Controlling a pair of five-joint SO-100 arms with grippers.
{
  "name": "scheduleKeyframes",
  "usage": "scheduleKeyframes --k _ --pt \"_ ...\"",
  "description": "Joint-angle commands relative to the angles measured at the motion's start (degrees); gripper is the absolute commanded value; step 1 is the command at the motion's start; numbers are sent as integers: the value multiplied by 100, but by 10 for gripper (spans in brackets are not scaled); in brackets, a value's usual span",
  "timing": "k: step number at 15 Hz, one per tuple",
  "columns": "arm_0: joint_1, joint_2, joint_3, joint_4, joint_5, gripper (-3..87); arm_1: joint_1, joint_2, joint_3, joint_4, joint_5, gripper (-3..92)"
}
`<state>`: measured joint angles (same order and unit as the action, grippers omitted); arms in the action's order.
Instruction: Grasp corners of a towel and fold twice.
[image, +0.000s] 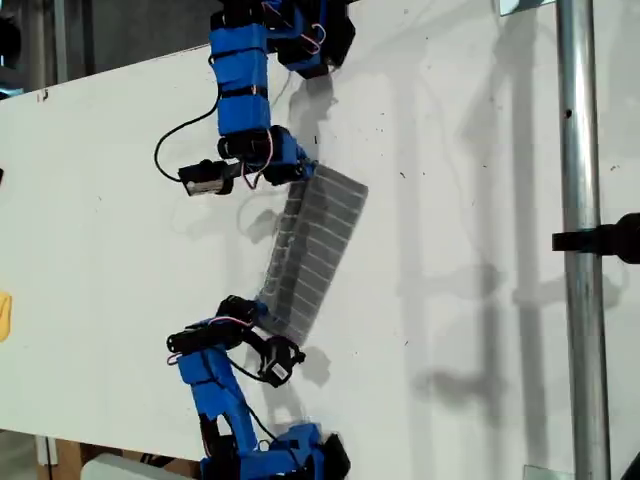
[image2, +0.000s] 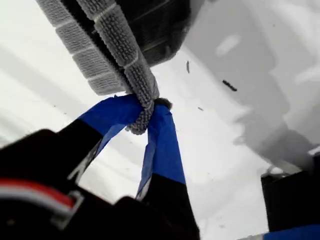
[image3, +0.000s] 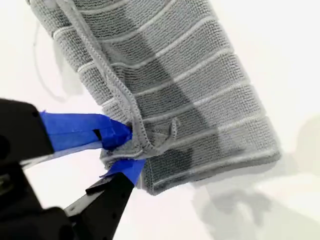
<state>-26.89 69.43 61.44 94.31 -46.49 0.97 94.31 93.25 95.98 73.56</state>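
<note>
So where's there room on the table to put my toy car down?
The white table is bare between the towel and the metal pole, and also on the exterior view's left, past both arms. The middle is crowded: my first gripper and my second gripper each pinch the towel.

Bare table (image: 100, 200) both sides of towel (image: 315, 245); pole (image: 580, 250) at exterior view's right, w/ clamp

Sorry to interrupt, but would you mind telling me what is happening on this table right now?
Two blue arms hold a grey, pale-striped soft towel between them over the white table. My first end effector is pinched on one towel corner, my second end effector on another. The towel looks already folded.
</note>
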Motion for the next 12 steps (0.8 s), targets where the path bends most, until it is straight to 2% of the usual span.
scheduleKeyframes --k 1,3,5,7,12 --pt "-589 264 -545 211 229 -29 606 1002 9 70 -747 -3" --pt "-712 422 -281 220 211 -28 817 1485 62 -211 -1257 -3" --pt "-677 387 44 211 53 -26 668 1775 642 -932 -1318 -3" --pt "-404 360 492 193 -132 -21 220 1758 1450 -1608 -835 -3" --pt "167 -149 984 0 -659 51 -545 1521 3349 -4096 123 -3"
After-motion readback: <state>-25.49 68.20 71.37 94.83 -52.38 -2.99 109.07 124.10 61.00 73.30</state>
